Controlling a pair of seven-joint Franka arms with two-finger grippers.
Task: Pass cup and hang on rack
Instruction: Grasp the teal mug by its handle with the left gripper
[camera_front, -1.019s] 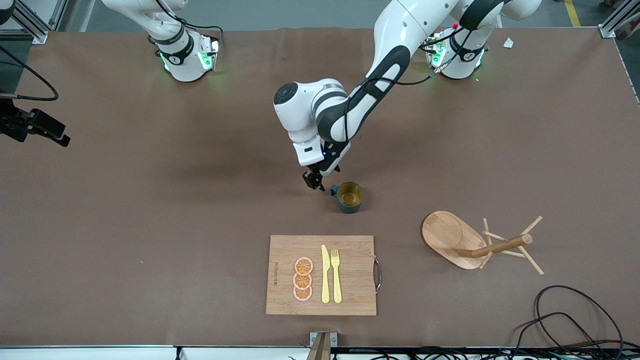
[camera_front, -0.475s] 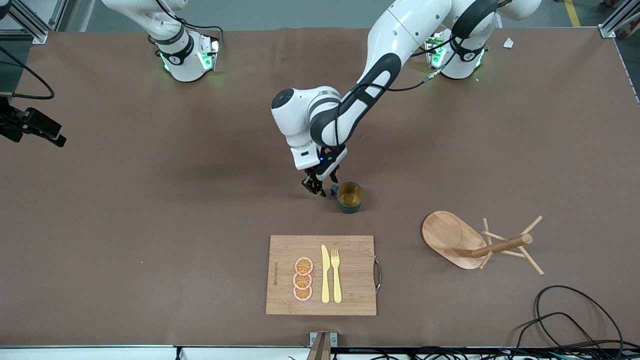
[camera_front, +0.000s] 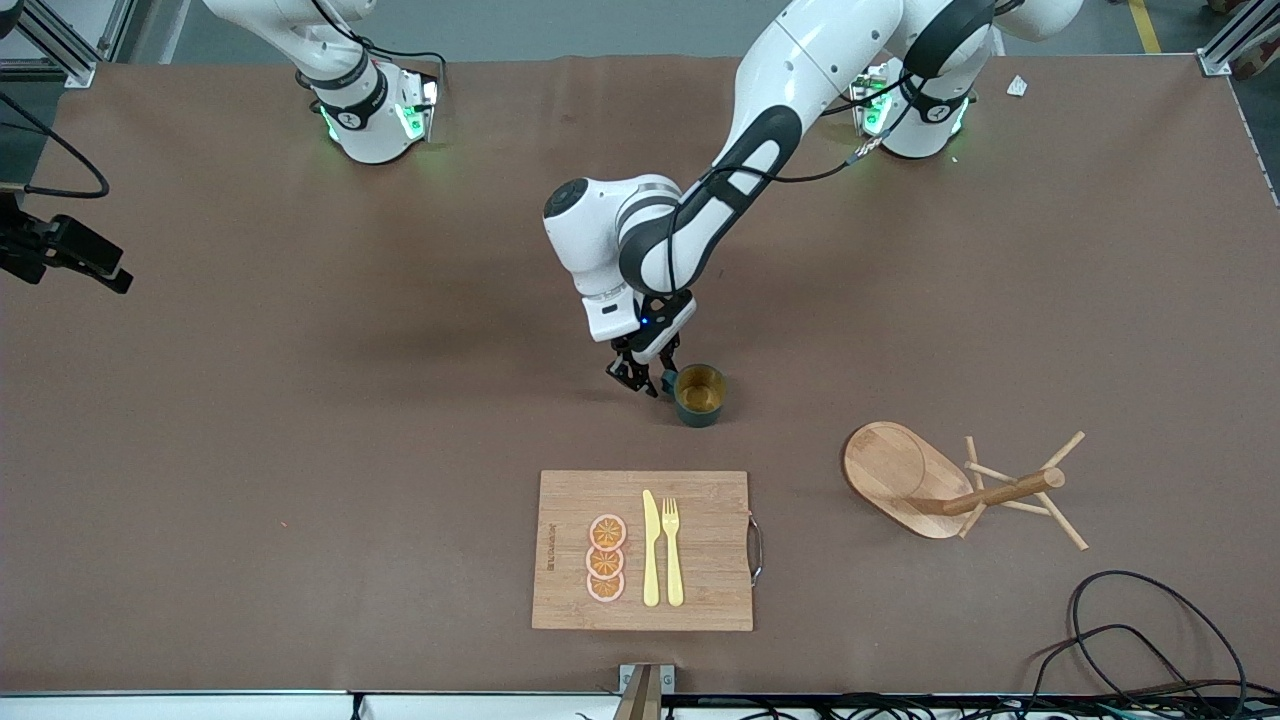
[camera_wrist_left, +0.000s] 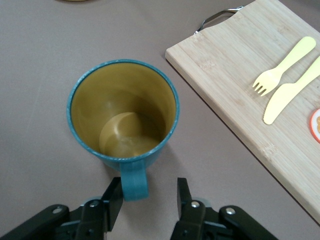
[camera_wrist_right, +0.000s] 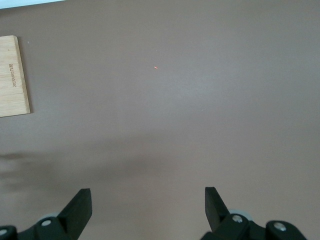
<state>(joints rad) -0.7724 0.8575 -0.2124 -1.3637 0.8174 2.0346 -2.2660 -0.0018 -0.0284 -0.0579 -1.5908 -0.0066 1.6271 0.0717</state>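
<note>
The dark teal cup (camera_front: 700, 393) stands upright on the brown table, mustard-yellow inside, its handle (camera_wrist_left: 134, 182) pointing toward the right arm's end. My left gripper (camera_front: 643, 380) is low at the handle and closing. In the left wrist view the handle lies between the fingers of the left gripper (camera_wrist_left: 148, 192), close against one finger and with a gap to the other. The wooden rack (camera_front: 960, 487) lies tipped on its side toward the left arm's end, nearer the front camera than the cup. My right gripper (camera_front: 112, 274) waits open at the right arm's end, and the right wrist view shows it (camera_wrist_right: 148, 205) empty over bare table.
A wooden cutting board (camera_front: 700, 560) with a yellow knife (camera_front: 651, 548), a yellow fork (camera_front: 672, 550) and orange slices (camera_front: 606, 558) lies nearer the front camera than the cup. Black cables (camera_front: 1150, 640) lie at the table's corner near the rack.
My left gripper has come down and moved closer to the cup, so the handle now sits between its fingers. The right gripper has hardly moved. The cup and rack have not moved.
</note>
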